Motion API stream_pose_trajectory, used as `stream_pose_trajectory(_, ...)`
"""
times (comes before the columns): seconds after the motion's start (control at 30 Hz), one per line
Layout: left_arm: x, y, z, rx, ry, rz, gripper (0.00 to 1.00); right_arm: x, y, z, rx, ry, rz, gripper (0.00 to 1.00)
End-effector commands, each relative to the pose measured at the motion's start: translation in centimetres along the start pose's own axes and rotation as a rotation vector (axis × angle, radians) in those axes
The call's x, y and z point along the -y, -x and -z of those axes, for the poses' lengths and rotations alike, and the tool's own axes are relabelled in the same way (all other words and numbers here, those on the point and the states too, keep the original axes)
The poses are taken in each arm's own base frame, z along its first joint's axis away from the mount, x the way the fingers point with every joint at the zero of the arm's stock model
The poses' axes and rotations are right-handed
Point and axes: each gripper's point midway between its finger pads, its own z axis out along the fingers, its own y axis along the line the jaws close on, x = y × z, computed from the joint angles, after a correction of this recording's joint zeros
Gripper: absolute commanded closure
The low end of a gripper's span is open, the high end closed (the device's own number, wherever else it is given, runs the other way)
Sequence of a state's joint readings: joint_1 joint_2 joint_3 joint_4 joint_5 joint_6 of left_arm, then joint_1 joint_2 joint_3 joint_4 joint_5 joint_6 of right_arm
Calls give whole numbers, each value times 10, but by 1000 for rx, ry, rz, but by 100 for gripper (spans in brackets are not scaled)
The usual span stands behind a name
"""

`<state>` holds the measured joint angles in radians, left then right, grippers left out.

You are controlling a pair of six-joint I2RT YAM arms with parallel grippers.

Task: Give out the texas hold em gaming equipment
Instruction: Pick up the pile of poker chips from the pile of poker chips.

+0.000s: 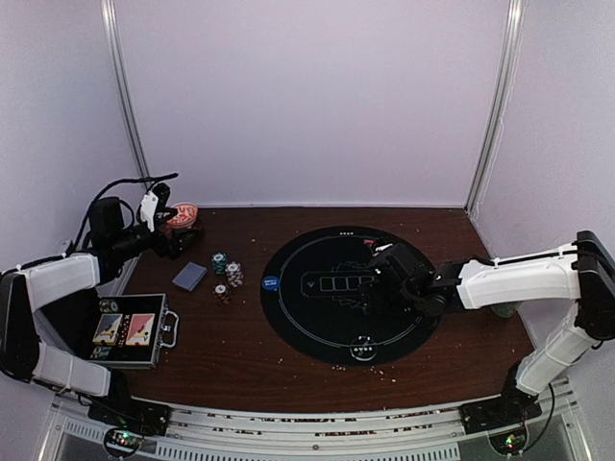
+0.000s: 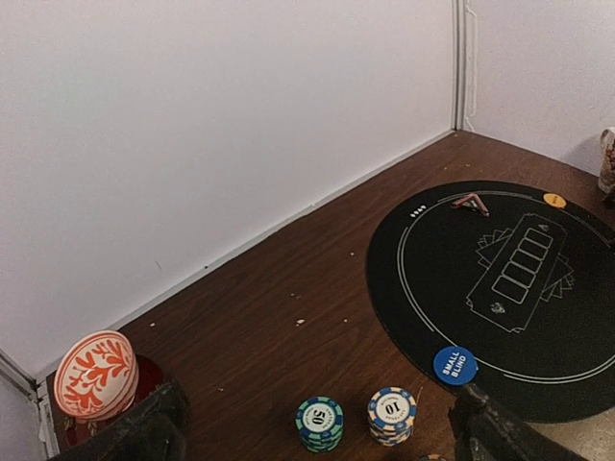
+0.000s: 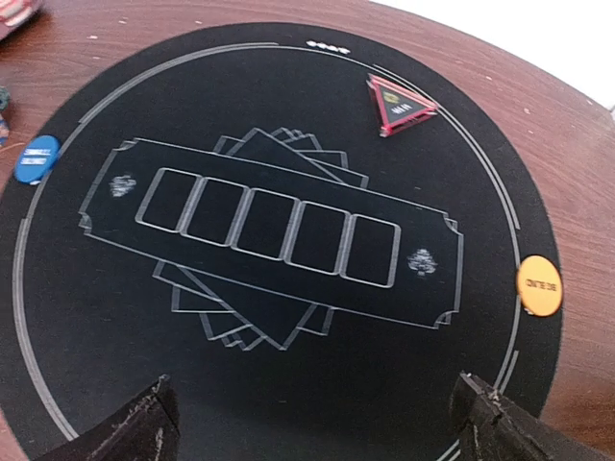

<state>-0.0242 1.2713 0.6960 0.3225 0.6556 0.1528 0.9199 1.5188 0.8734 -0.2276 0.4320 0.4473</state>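
1. I have room to move over the mat (image 3: 288, 327) centre; blue button (image 3: 36, 158), orange button (image 3: 539, 285) and red triangle (image 3: 399, 104) sit at its rim.
2. Chip stacks (image 2: 392, 415) and cards (image 1: 190, 277) lie left of the mat.
3. Right gripper (image 3: 315, 379) is over the mat, left gripper (image 2: 322, 389) by the red bowl (image 1: 183, 213); both spread wide, holding nothing.

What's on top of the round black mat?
A blue button, red triangle marker, orange button and silvery button. From above, the right arm covers part of it.

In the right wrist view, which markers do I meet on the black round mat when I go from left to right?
blue round button → red triangle marker → orange round button
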Motion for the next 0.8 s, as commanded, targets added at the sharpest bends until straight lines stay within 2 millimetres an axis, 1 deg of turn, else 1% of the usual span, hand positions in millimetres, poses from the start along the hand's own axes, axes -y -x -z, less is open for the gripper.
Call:
stream_pose_trajectory(0.0, 23, 7, -16, -33, -144, -48, 2, -22, 4, 4, 35, 54, -21, 0)
stream_pose_trajectory(0.07, 32, 4, -30, -75, -173, -76, 2, -29, -5, 0, 18, 59, -6, 0)
stream_pose_trajectory(0.13, 34, 0, -43, -116, -176, -104, 2, -34, -13, -5, 2, 60, 11, 0)
stream_pose_trajectory(0.27, 23, -9, -64, -186, -183, -88, 2, -38, -19, -8, -2, 57, 30, 0)
stream_pose_trajectory(0.37, 23, -20, -76, -236, -229, -84, 2, -38, -20, -6, 8, 62, 28, 0)
stream_pose_trajectory(0.5, 24, -40, -85, -285, -251, -55, 3, -36, -20, -4, 23, 56, 25, 0)
stream_pose_trajectory(0.6, 32, -61, -87, -335, -266, -32, 3, -33, -20, -5, 32, 39, 22, 0)
stream_pose_trajectory(0.7, 36, -63, -88, -356, -275, -50, 2, -32, -22, -8, 35, 23, 23, 0)
stream_pose_trajectory(0.77, 45, -62, -85, -355, -314, -51, 2, -32, -26, -13, 20, 12, 34, 0)
